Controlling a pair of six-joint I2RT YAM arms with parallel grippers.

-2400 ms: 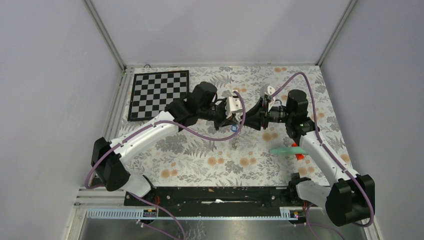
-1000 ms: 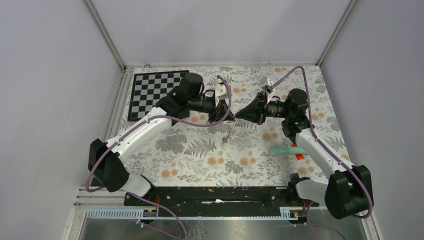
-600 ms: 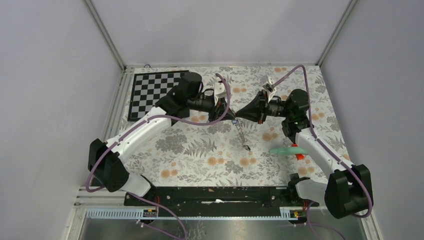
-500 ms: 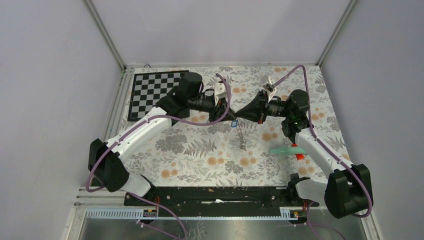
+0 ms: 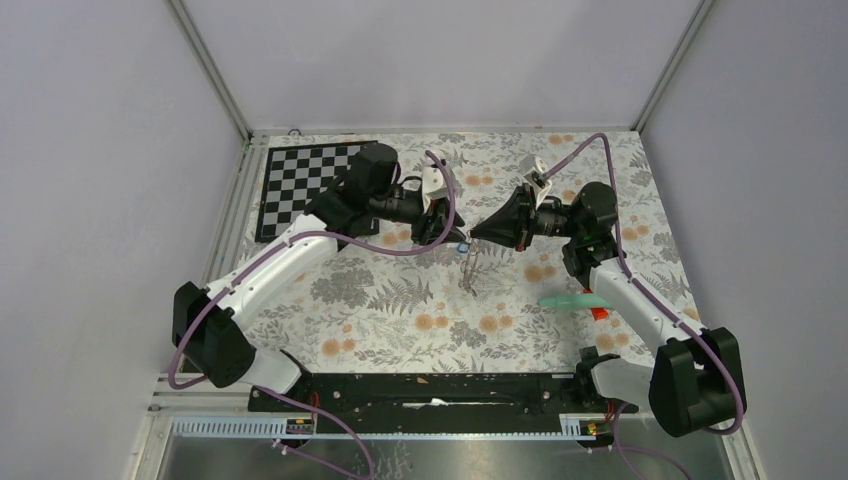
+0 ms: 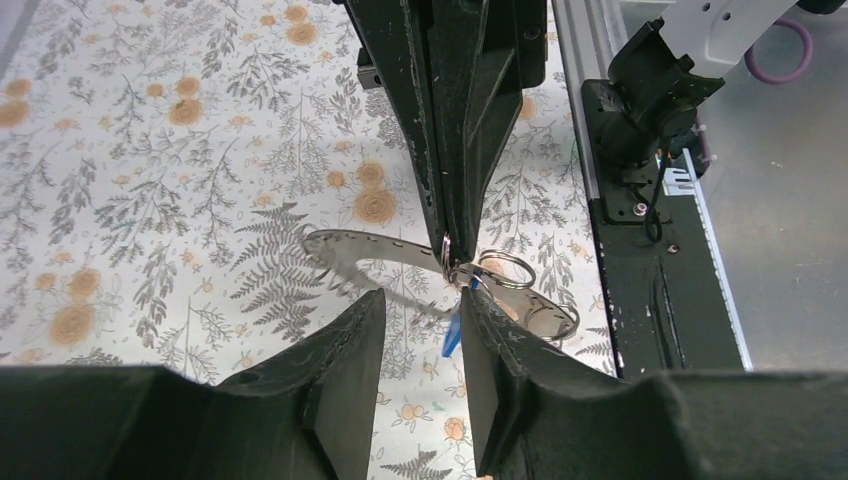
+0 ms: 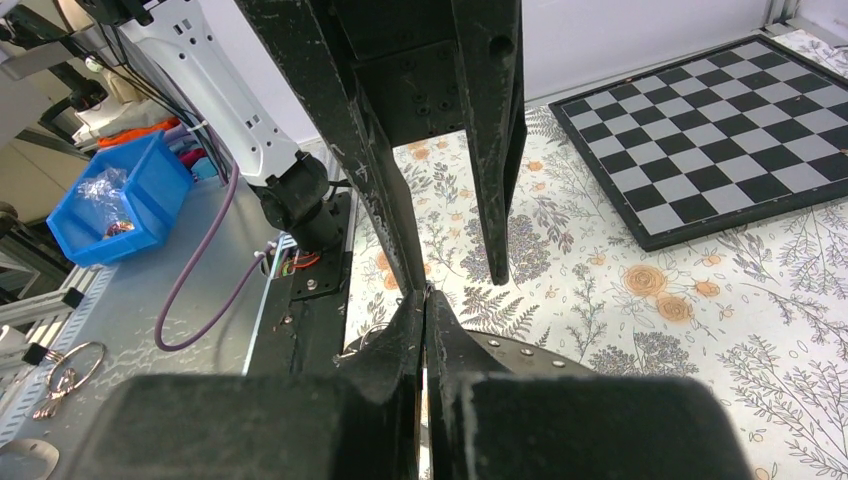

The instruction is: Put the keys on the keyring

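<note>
My right gripper (image 5: 473, 236) is shut on the keyring's (image 5: 468, 270) edge, and the grey band hangs below it over the mat. In the left wrist view the keyring (image 6: 372, 252) is a flat holed hoop pinched by the right gripper (image 6: 448, 240). A blue-tagged key (image 6: 452, 335) dangles from small metal rings at that pinch point. It hangs between the open fingers of my left gripper (image 6: 422, 300), close to the right finger (image 6: 500, 340). In the right wrist view the shut right gripper (image 7: 424, 298) hides most of the dark band (image 7: 540, 352).
A chequered board (image 5: 310, 185) lies at the back left of the floral mat. A teal stick (image 5: 578, 299) with a red piece (image 5: 599, 313) lies beside the right arm. A blue bin (image 7: 120, 200) stands off the table beyond the black rail.
My left gripper has opened and drawn back slightly to the left. The hanging keyring swung right under the right gripper, then back. The right gripper has closed.
</note>
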